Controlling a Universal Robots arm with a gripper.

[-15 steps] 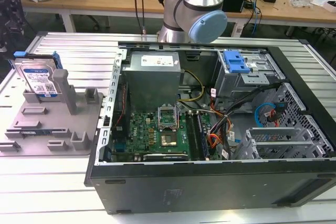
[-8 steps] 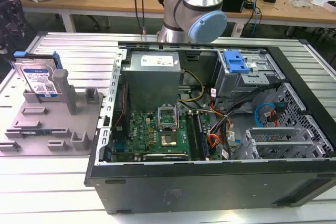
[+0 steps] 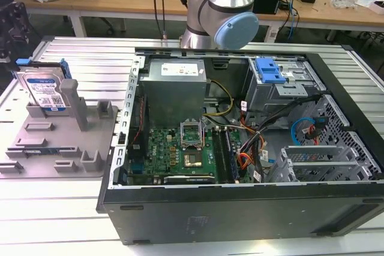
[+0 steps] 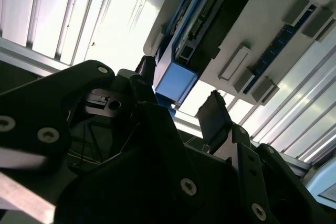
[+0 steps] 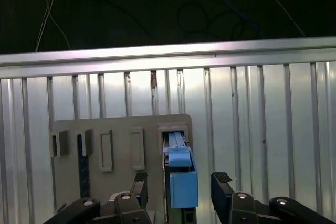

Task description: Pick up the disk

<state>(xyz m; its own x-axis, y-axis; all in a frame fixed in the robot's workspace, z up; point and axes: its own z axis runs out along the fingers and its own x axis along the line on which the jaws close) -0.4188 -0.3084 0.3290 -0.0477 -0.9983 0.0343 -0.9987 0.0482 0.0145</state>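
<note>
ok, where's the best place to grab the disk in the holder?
Probably by its two broad flat faces near the top edge, coming straight down. The disk stands on edge in the grey holder tray, upper part exposed; the open jaws straddle it in the first wrist view.

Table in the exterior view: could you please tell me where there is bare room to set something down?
Bare table lies between the tray and the near edge, and beyond the tray toward the far edge. Crowded: inside the case, and around the disk, straddled by the open gripper.
</note>
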